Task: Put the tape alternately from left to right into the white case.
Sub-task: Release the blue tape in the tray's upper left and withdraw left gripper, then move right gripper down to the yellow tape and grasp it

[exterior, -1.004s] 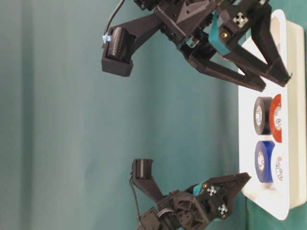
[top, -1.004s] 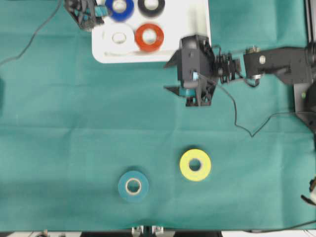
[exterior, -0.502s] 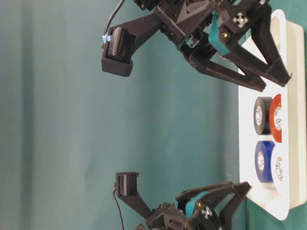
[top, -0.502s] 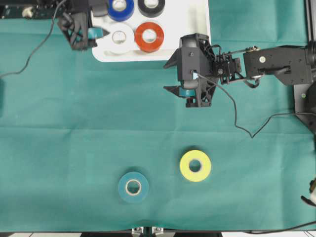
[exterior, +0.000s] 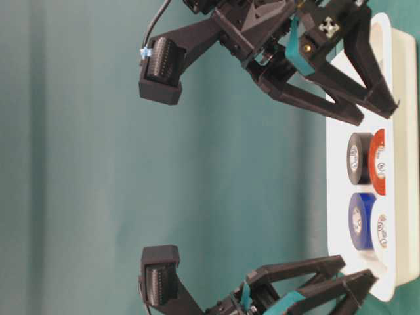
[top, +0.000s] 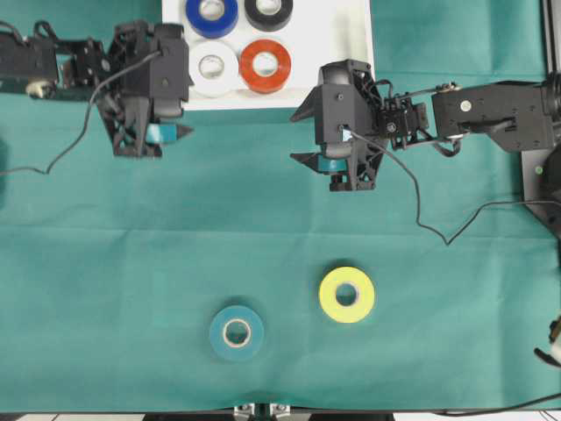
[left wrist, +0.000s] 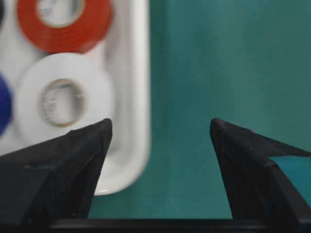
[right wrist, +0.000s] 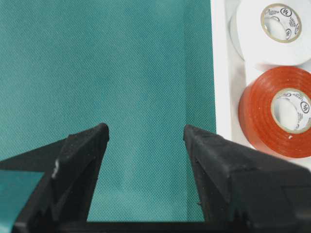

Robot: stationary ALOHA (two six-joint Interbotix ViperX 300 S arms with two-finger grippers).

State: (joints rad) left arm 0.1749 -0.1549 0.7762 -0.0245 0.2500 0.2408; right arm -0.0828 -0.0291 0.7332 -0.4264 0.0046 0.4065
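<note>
The white case (top: 346, 74) lies at the table's far edge and holds four tape rolls: blue (top: 211, 15), black (top: 268, 10), white (top: 211, 67) and red-orange (top: 265, 66). A yellow roll (top: 346, 294) and a teal roll (top: 236, 331) lie flat on the green cloth near the front. My left gripper (top: 151, 140) hangs open and empty just off the case's front-left corner; its wrist view shows the case rim (left wrist: 138, 97) and white roll (left wrist: 63, 97). My right gripper (top: 300, 138) is open and empty, beside the case's front-right corner (right wrist: 221, 73).
Green cloth covers the whole table. A black cable (top: 429, 224) trails from the right arm across the cloth on the right. Another cable (top: 61, 149) runs from the left arm toward the left edge.
My left gripper has come away from the case's left end toward the front, over the cloth beside the corner. The right arm and all the rolls are unmoved.
</note>
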